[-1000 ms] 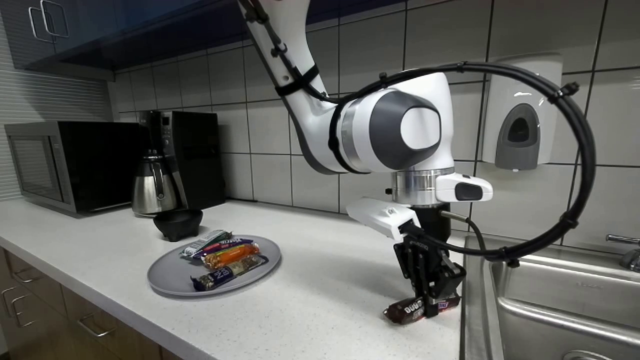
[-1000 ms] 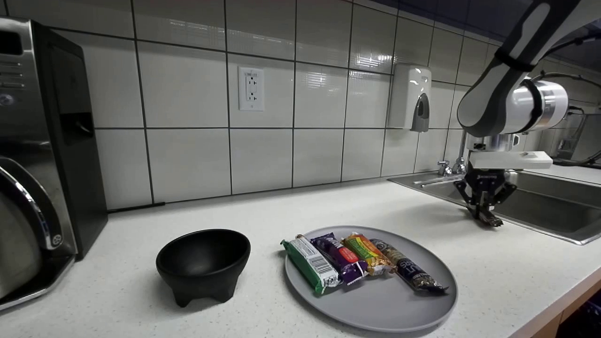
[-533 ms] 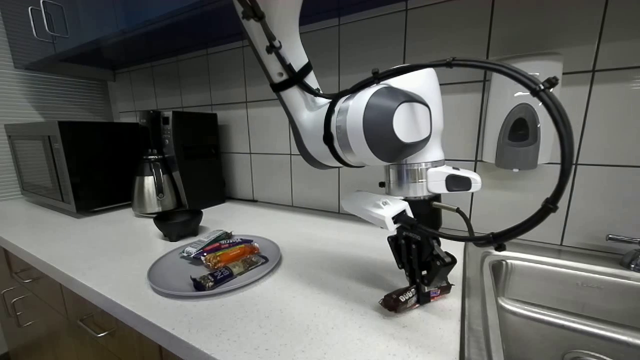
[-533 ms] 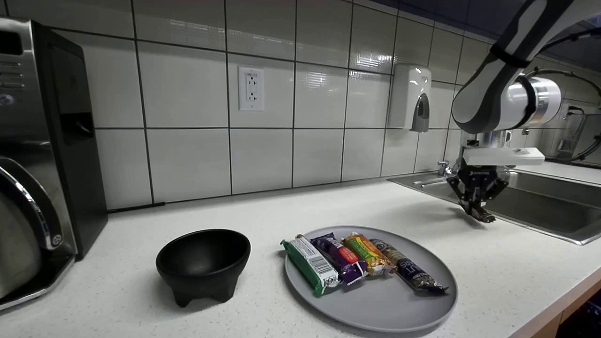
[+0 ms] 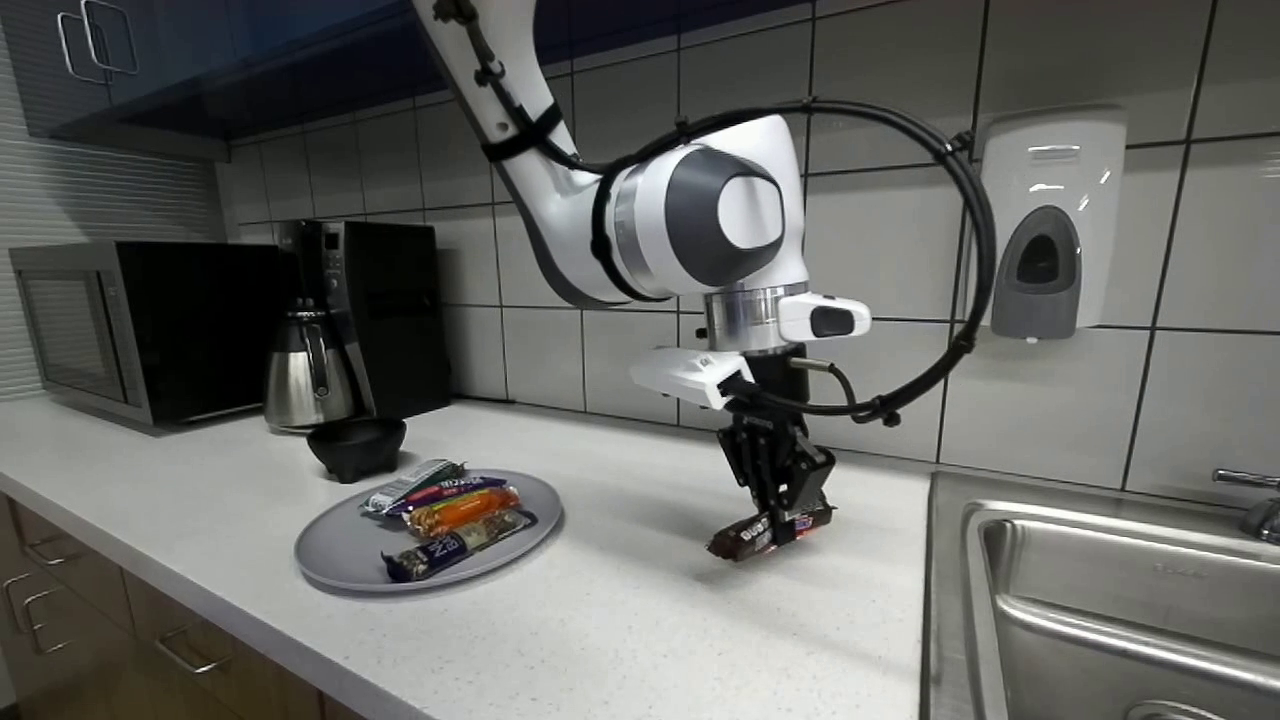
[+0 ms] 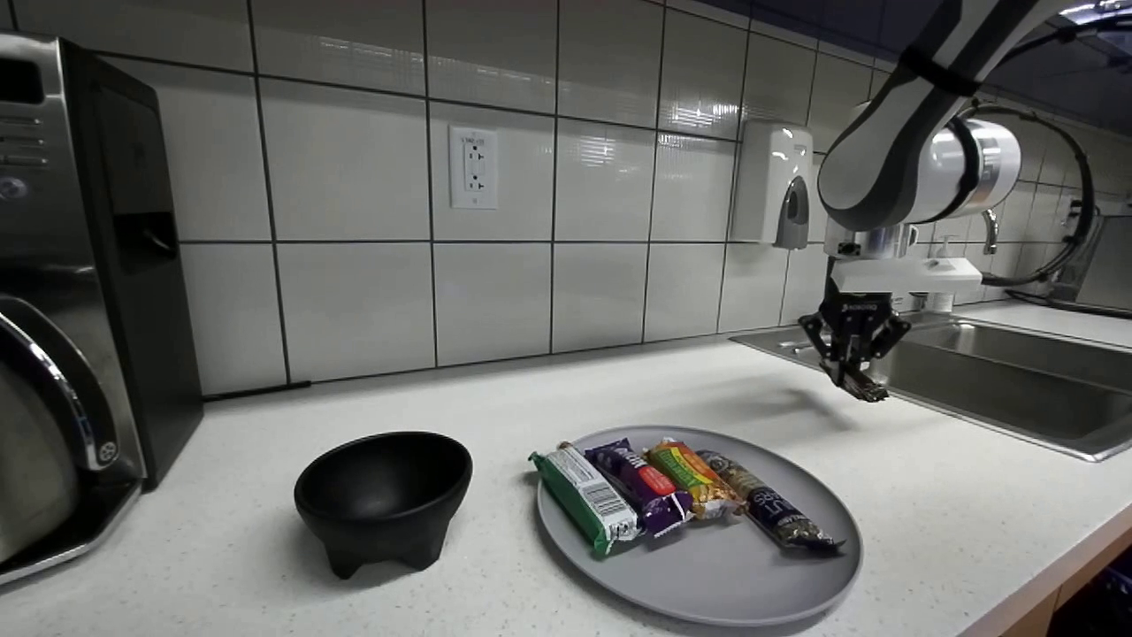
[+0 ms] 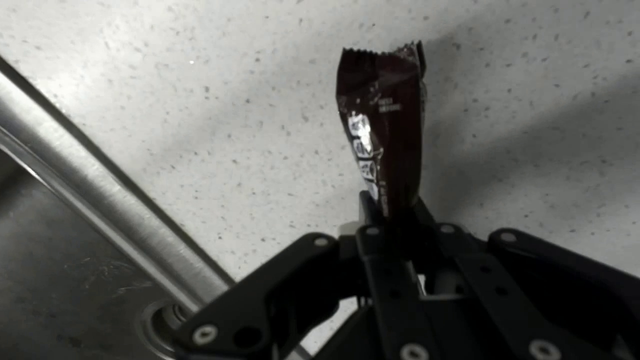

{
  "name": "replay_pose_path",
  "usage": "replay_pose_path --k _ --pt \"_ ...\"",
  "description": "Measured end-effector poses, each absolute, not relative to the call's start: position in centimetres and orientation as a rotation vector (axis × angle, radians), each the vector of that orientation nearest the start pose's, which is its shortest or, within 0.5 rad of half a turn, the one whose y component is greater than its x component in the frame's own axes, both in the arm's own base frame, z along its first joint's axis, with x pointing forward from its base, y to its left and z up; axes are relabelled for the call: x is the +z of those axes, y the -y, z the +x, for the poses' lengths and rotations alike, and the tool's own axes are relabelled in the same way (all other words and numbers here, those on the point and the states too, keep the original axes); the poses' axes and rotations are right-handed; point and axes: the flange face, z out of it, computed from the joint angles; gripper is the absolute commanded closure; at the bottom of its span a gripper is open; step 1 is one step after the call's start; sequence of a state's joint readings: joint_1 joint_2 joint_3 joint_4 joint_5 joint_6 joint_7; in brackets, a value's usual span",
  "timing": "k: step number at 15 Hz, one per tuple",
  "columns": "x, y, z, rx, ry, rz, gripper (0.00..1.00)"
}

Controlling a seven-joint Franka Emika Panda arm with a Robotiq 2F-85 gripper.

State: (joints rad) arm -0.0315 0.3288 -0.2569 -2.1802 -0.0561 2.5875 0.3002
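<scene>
1. Speckled white worktop [image 5: 620, 620] ran along a tiled wall [image 5: 540, 350], with a steel sink [image 5: 950, 580] set into it.
2. Black fingers [image 7: 368, 210] stood close together, clasping a brown wrapped bar [image 7: 392, 120] near its middle.
3. That bar hung just above the worktop, between the sink and a grey plate [image 6: 699, 588].
4. Side by side on the plate lay a green-and-white bar [image 6: 585, 500], a purple bar [image 6: 638, 487], an orange bar [image 6: 694, 479] and a dark blue bar [image 6: 774, 509].
5. Near the plate stood a black bowl [image 6: 382, 504].
</scene>
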Motion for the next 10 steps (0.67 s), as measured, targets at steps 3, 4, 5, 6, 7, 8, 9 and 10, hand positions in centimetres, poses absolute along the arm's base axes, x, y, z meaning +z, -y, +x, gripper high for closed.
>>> replay_pose_path --k 3,4,5,6,7,8,9,10 --pt "25.8 13.3 54.9 -0.16 -0.805 -3.16 0.96" --pt "26.0 12.4 54.9 -0.168 -0.795 -3.167 0.96" --pt "26.3 11.5 54.9 -0.176 -0.786 -3.174 0.96" --pt "26.7 10.6 54.9 -0.184 -0.776 -3.179 0.96" --pt "27.0 9.7 54.9 -0.192 -0.768 -3.184 0.96" --pt "27.4 8.8 54.8 -0.198 -0.762 -3.187 0.96" --pt "27.7 7.9 54.7 -0.203 -0.756 -3.191 0.96" --pt "28.1 7.0 54.6 -0.206 -0.751 -3.195 0.96"
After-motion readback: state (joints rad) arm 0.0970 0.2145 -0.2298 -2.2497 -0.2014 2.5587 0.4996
